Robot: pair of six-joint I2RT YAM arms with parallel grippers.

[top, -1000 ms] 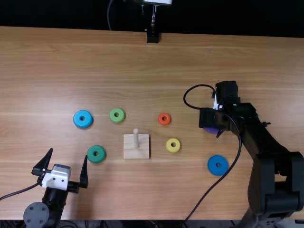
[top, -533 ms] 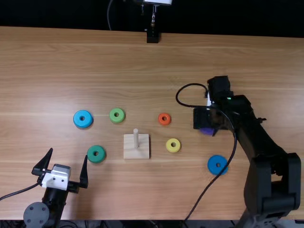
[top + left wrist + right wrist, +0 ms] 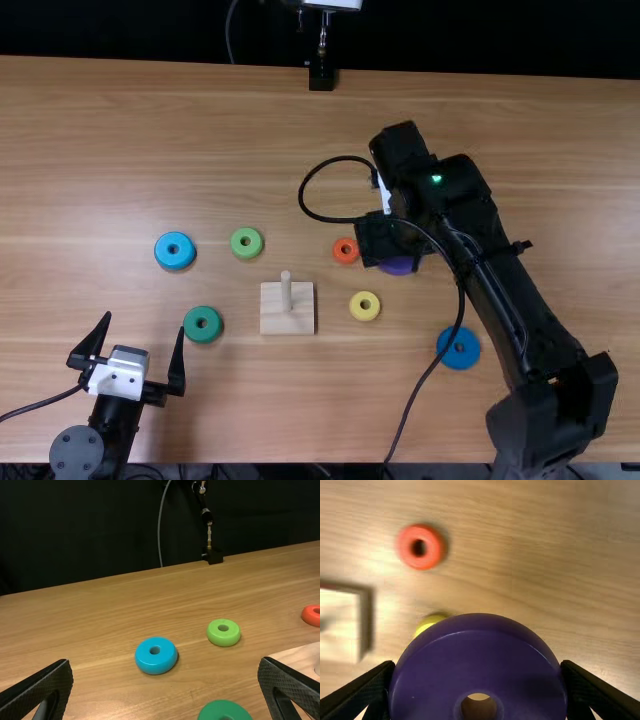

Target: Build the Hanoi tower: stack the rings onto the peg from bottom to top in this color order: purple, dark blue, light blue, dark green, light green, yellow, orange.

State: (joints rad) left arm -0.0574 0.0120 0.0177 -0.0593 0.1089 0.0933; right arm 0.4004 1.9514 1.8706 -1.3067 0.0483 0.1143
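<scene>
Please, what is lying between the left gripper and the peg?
The dark green ring lies between the left gripper and the peg; the top view shows this.

PLACE: robotics lab, apparently | left arm [image 3: 115, 420], right arm [image 3: 508, 310] | wooden table [image 3: 130, 150] | black backdrop [image 3: 85, 525]

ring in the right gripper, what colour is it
The ring is deep purple with a glossy surface; it shows best in the right wrist view.
</scene>
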